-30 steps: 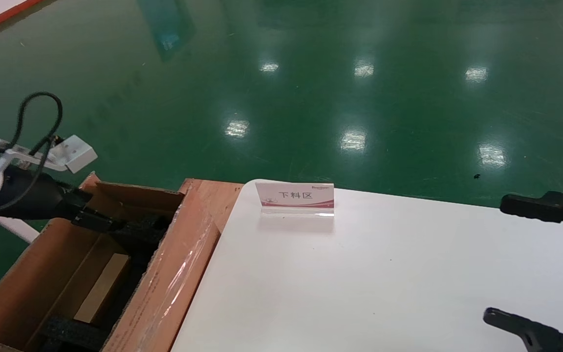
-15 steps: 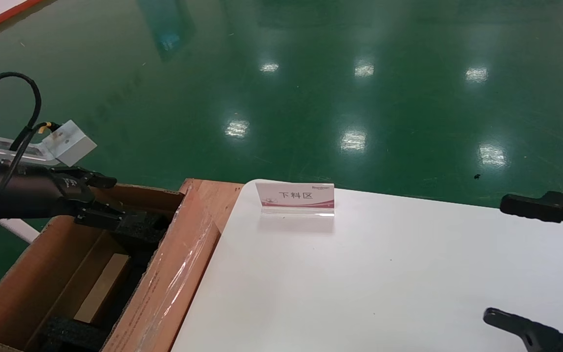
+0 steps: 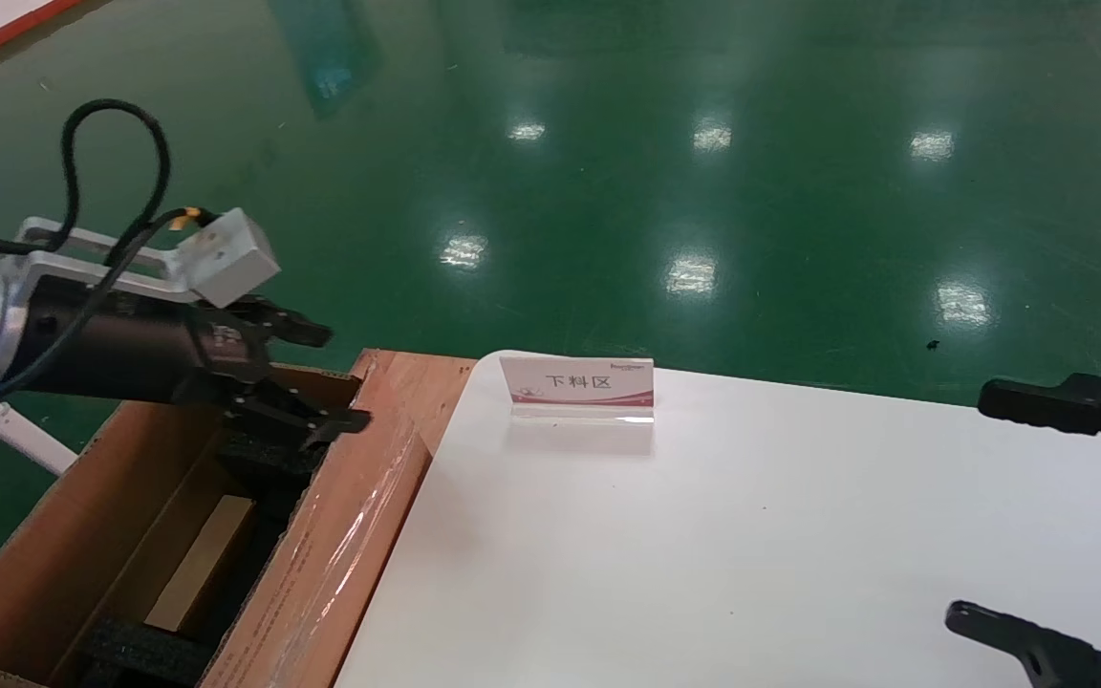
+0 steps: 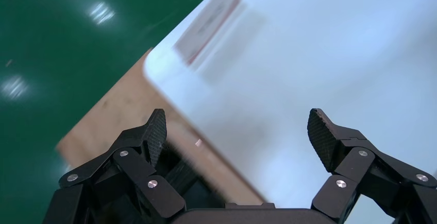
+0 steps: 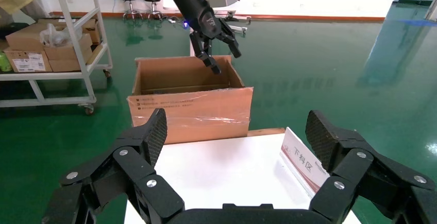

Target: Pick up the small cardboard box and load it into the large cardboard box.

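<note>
Small cardboard box (image 3: 202, 562) lies inside large cardboard box (image 3: 340, 535) — left gripper (image 3: 307, 377) at 10 o'clock, wide open, empty; right gripper (image 5: 234, 131) parked, open.

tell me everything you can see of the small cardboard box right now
The small cardboard box is a flat, plain orange-brown cardboard piece lying deep inside the large cardboard box, beside the white table. Only part of one pale broad face shows. It lies between black foam pads. Nothing grips it: the left pincer is open above the carton's far end.

Left gripper (image 3: 316, 377) raised, jaws apart, right gripper (image 5: 234, 126) parked
</note>
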